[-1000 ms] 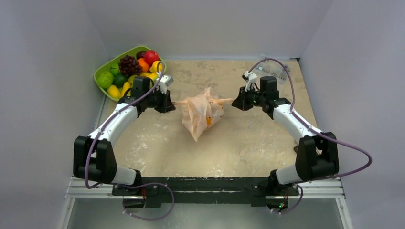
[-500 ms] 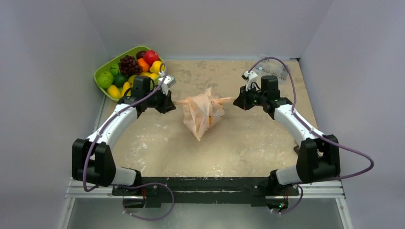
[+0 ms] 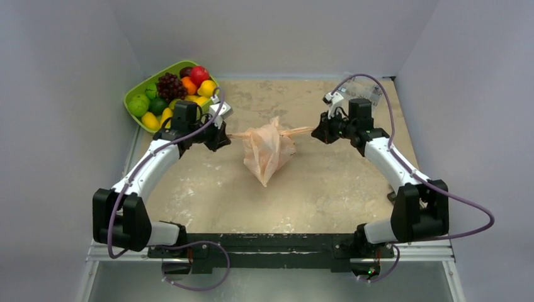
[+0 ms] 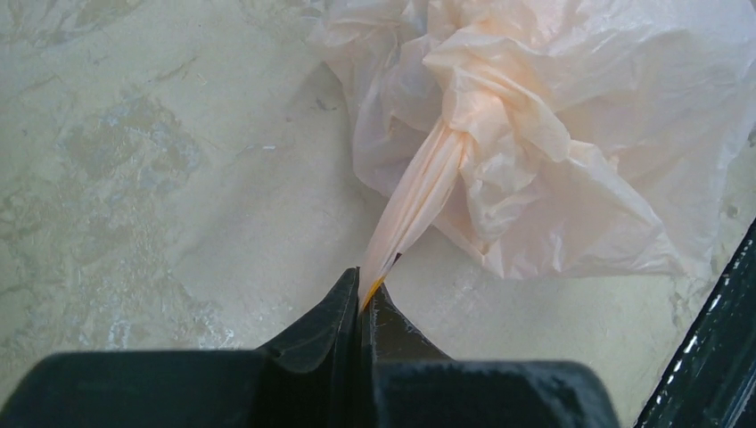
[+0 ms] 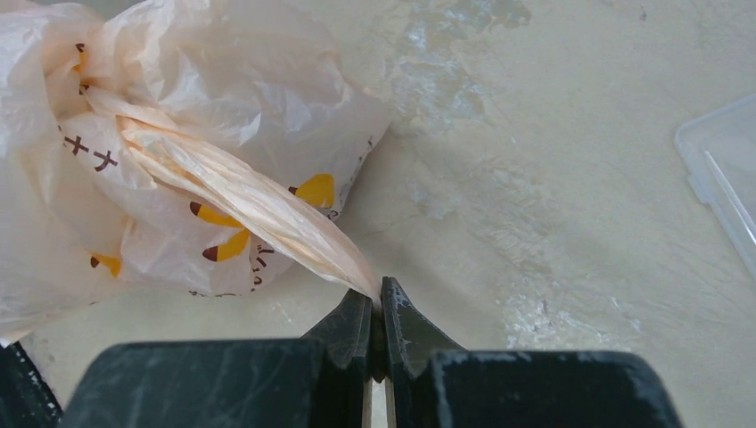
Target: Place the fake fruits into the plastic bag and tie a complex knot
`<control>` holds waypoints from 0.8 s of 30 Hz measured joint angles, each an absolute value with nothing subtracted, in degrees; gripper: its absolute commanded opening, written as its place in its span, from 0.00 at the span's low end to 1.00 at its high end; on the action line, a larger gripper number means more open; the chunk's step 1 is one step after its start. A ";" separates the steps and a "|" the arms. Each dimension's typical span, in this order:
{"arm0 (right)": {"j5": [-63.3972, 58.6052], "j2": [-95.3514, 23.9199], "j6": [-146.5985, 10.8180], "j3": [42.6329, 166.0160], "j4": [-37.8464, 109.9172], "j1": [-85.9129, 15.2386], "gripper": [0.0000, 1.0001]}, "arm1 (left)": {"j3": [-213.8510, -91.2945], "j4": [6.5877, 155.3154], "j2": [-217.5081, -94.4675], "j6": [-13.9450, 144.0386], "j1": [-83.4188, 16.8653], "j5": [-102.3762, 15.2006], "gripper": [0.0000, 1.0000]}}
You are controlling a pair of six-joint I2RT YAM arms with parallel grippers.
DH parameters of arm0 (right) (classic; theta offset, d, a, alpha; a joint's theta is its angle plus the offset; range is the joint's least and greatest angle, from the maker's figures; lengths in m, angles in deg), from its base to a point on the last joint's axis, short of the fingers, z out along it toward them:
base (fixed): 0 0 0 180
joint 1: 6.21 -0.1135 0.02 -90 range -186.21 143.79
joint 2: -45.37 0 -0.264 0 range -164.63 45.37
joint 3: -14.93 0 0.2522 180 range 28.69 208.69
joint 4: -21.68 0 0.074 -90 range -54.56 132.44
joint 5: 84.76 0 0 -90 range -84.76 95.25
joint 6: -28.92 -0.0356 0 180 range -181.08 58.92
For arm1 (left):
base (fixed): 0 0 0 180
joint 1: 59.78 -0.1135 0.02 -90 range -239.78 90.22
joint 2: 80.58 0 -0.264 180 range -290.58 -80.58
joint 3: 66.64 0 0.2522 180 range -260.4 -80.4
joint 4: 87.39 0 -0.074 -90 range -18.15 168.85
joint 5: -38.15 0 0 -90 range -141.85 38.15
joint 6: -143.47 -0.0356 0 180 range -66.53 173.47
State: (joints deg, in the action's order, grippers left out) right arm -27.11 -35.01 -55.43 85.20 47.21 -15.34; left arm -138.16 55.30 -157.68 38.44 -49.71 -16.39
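The peach plastic bag (image 3: pixel 267 151) lies bunched at the table's middle, its knot (image 3: pixel 272 129) at the top with two strap handles stretched sideways. My left gripper (image 3: pixel 227 134) is shut on the left strap (image 4: pixel 419 192), pulled taut from the knot (image 4: pixel 486 85). My right gripper (image 3: pixel 313 130) is shut on the right strap (image 5: pixel 258 209), which runs to the bag (image 5: pixel 178 116). Fake fruits (image 3: pixel 171 93), red, orange, yellow, green and a purple grape bunch, sit in the tray at the back left. Any fruit inside the bag is hidden.
The lime-green oval tray (image 3: pixel 135 91) stands at the back left against the wall. A clear plastic packet (image 3: pixel 365 93) lies at the back right, its corner in the right wrist view (image 5: pixel 727 192). Grey walls enclose the table on three sides.
Both grippers have moved slightly upward, keeping the straps taut. The bag has barely shifted.
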 measured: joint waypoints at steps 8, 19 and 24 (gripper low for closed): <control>-25.19 -38.45 -55.08 85.88 45.05 -15.27 0.00 | -138.12 57.59 -160.98 32.56 -47.59 -20.63 0.00; -25.34 -43.23 -48.98 81.20 50.10 -15.42 0.05 | -134.47 53.61 -165.73 22.35 -42.74 -24.45 0.17; -25.32 -43.30 -44.85 81.33 54.58 -15.20 0.56 | -134.40 48.85 -166.18 19.51 -42.80 -26.72 0.83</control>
